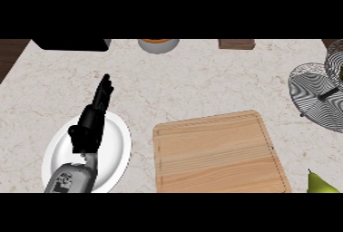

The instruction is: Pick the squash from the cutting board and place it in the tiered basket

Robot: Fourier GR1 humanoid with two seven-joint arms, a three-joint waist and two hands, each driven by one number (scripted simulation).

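The wooden cutting board (218, 154) lies at the centre-right of the counter with nothing on it. A yellow-green squash (320, 183) pokes its pointed end up at the lower right, just off the board's right corner; what carries it is hidden below the view's edge. The wire tiered basket (315, 93) stands at the right edge, partly cut off. My left hand (90, 124) rests open over the white plate, fingers straight and pointing away from me. My right hand does not show.
A white plate (117, 149) lies under the left forearm, left of the board. Along the back stand a black appliance (70, 44), a grey bowl with something orange (159, 45) and a brown box (236, 43). Dark wood borders the counter at the far left (10, 56).
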